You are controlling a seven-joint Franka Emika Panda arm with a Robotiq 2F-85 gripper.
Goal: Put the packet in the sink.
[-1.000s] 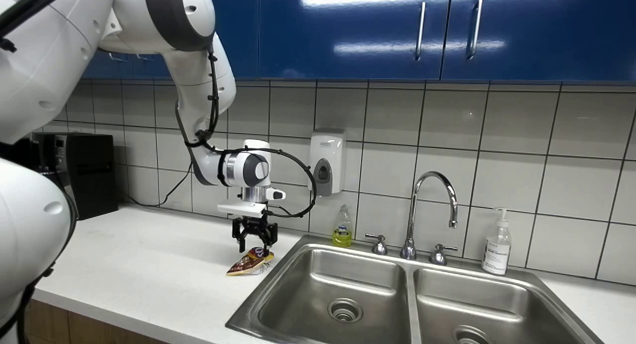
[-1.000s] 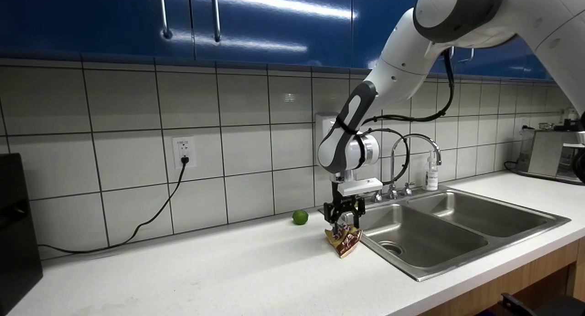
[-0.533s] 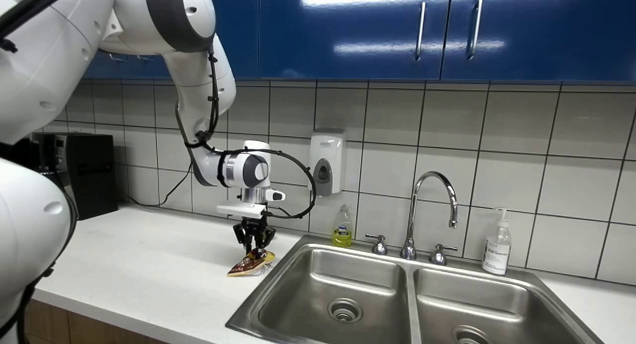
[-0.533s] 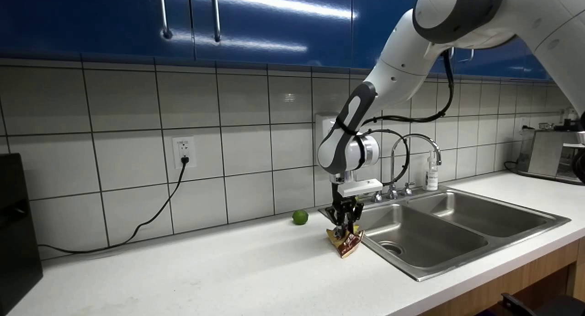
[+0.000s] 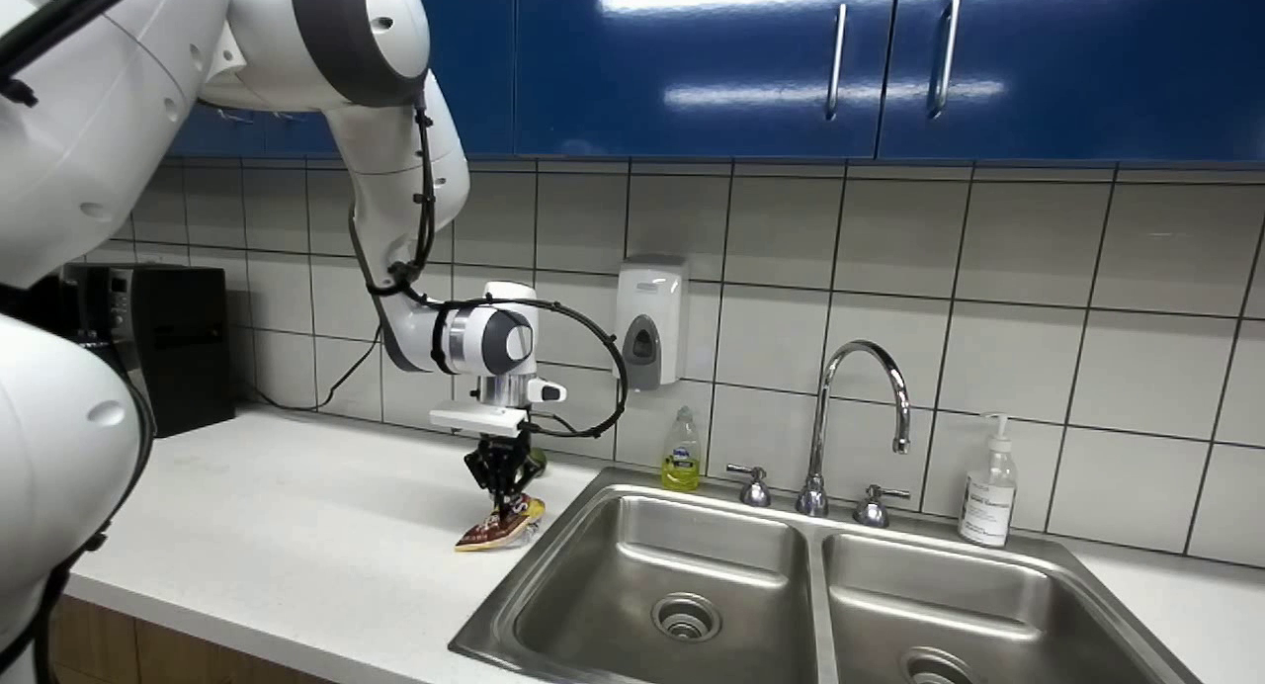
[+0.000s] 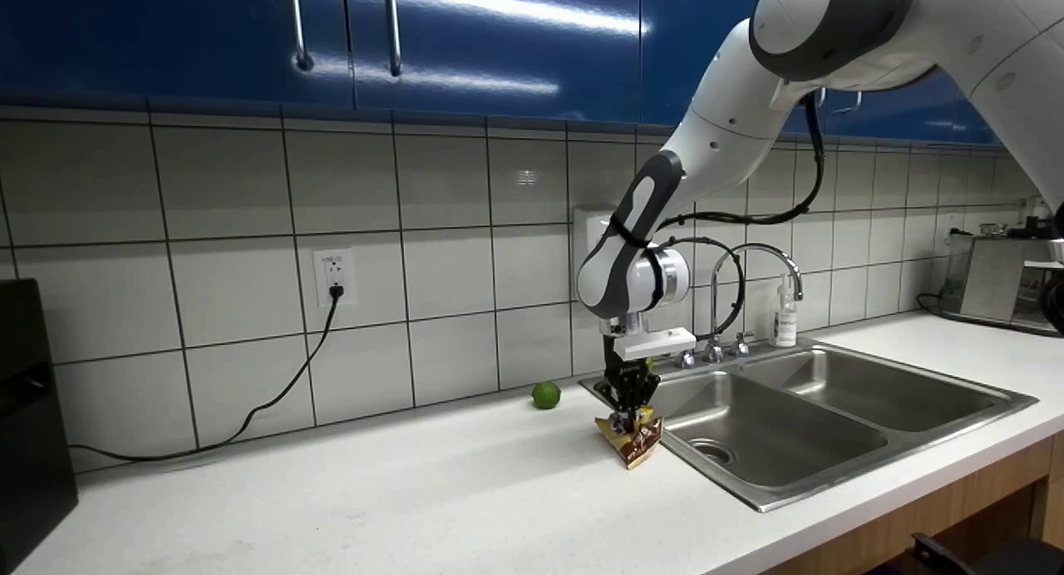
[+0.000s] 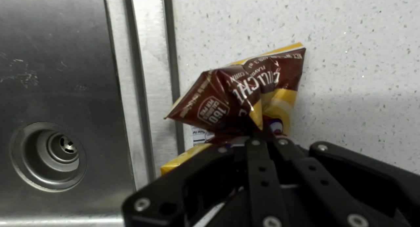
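The packet (image 5: 491, 533), brown and yellow, rests crumpled on the white counter just outside the metal sink (image 5: 822, 605). In the wrist view the packet (image 7: 242, 89) bunches up around the fingertips, its brown printed face folded. My gripper (image 5: 507, 511) points straight down with its fingers drawn together, pinching a fold of the packet; the tips themselves are buried in the wrapper. An exterior view also has the gripper (image 6: 630, 425) over the packet (image 6: 638, 446), beside the near basin. In the wrist view the sink's rim (image 7: 152, 72) runs along the packet's left side.
A green lime (image 6: 546, 395) lies near the wall behind the gripper. Behind the sink stand a yellow dish soap bottle (image 5: 681, 457), the curved faucet (image 5: 819, 437) and a pump bottle (image 5: 988, 501). A soap dispenser (image 5: 652, 318) hangs on the tiles. A black machine (image 5: 178, 348) sits at one end.
The gripper's fingers have come together from wide apart, gathering the packet between them. The gripper sits slightly lower, and the packet has shifted a little and crumpled more.
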